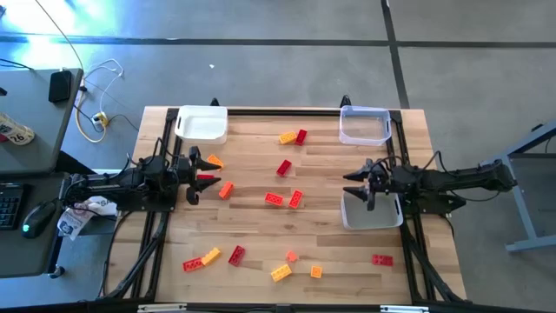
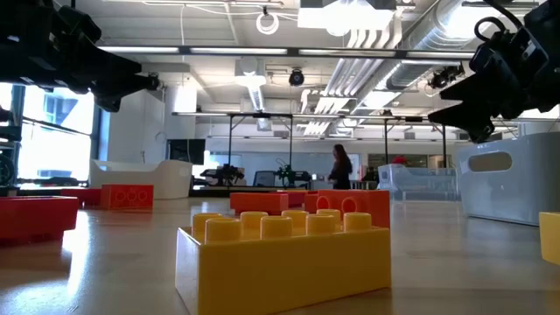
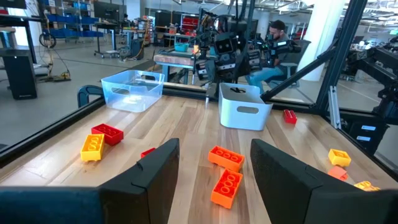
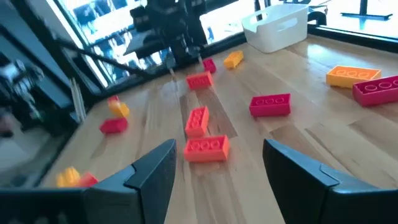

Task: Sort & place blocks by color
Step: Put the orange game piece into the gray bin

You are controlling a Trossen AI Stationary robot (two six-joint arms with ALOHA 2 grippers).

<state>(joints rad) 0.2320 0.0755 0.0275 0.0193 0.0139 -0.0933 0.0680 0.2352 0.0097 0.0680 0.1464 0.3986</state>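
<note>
Red, orange and yellow blocks lie scattered flat on the wooden table (image 1: pixel 261 226): a pair at the far middle (image 1: pixel 293 136), some in the middle (image 1: pixel 284 167), and several near the front edge (image 1: pixel 281 272). My left gripper (image 1: pixel 207 176) (image 3: pixel 214 152) stands open at the table's left side, level and above the top. A small red block (image 1: pixel 206 177) and two orange blocks (image 3: pixel 225 157) lie below and ahead of it. My right gripper (image 1: pixel 356 184) (image 4: pixel 219 149) stands open at the right side, above a white tray's (image 1: pixel 372 211) edge. Nothing is between either pair of fingers.
A white tray (image 1: pixel 201 124) stands at the far left corner and a clear tray (image 1: pixel 365 124) at the far right corner. A black frame (image 1: pixel 156 252) runs along the table's edges. A yellow block (image 2: pixel 280 254) sits right in front of the low camera.
</note>
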